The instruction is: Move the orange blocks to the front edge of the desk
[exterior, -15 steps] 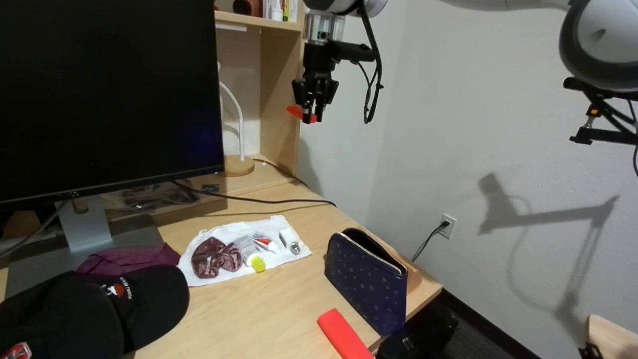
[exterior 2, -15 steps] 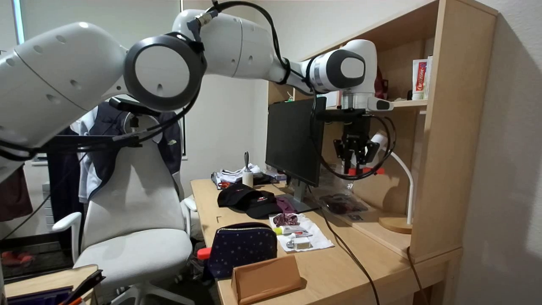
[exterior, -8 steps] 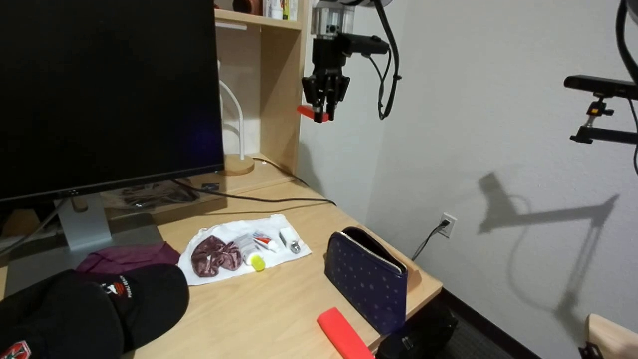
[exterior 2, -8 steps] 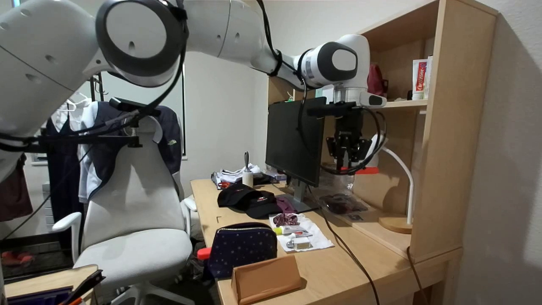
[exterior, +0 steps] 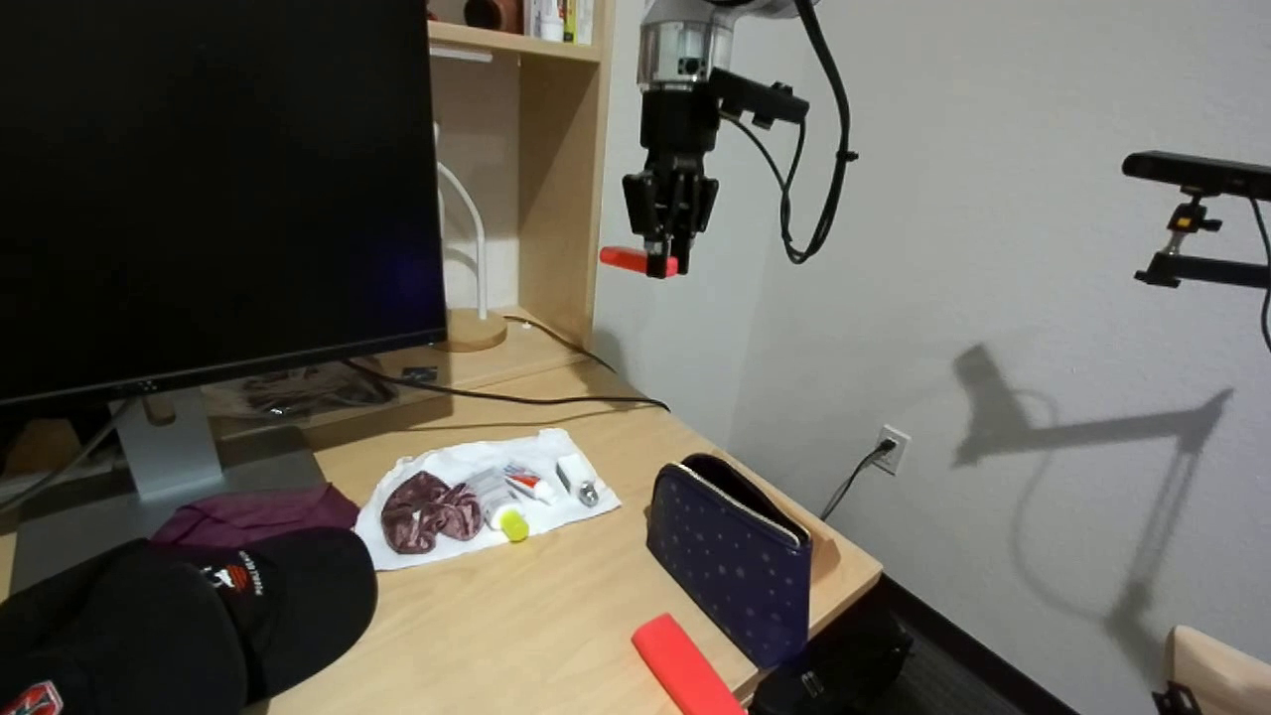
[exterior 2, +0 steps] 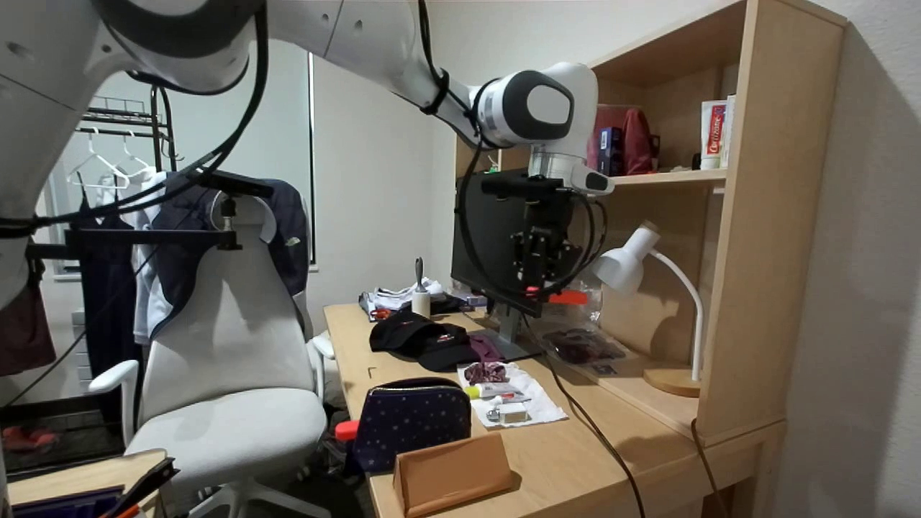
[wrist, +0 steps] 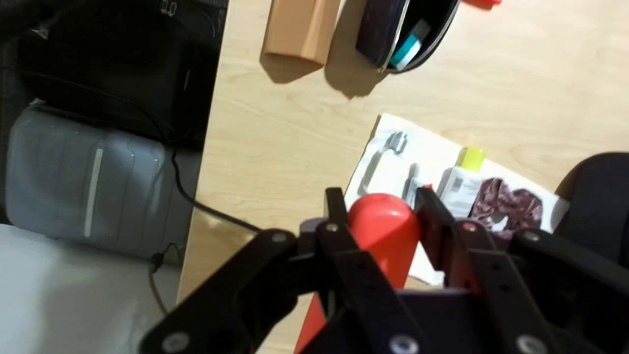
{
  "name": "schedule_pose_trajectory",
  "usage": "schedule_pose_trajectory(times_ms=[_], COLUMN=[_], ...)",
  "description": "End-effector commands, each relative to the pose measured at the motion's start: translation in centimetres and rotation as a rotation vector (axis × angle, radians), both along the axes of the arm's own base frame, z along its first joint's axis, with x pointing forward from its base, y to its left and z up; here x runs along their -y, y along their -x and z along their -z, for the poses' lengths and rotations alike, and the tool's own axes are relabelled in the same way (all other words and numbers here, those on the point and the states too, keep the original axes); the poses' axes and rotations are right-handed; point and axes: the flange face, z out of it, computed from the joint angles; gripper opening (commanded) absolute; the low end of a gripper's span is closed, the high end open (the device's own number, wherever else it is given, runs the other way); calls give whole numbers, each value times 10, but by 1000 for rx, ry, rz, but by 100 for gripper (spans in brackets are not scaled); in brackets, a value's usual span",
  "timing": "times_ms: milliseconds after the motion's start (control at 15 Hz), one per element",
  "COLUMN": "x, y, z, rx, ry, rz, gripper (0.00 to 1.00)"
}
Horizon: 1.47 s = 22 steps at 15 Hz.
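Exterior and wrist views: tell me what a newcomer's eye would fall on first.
Most likely, the eye goes to the orange-red block gripped in the end effector, in mid-air above the desk. The large black monitor dominates the upper left in an exterior view. A second orange-red block lies on the desk beside the dark blue pouch.

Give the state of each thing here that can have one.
Held orange block: in midair above the desk
End effector: closed on that block
Other orange block: lying on the desk
Navy pouch: standing, mouth open
Monitor: screen dark
Desk lamp: no glow visible
Power plug: plugged in
Yellow-capped tube: lying down, cap on
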Motion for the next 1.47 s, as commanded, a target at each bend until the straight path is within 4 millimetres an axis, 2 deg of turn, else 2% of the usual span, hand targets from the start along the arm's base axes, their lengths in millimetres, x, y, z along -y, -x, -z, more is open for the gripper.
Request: schedule_pose_trajectory(times_ms=[0,267,333,400,800,867,1067,1400], x=[-33,-74,-63,-70,-64,-63,-80,-119], y=[52,105,71,78,74,70,79,139], z=[11,33,32,34,33,34,42,62], rx=[-69,-146,-139,-152,-146,-165,-177,-178], ry=[-33,-20,-26,-25,-22,-33,-15,32], rz=[-152,-246,-199,-209,-197,-209,-172,-92], gripper=[17,16,16,39,39,16,16,16])
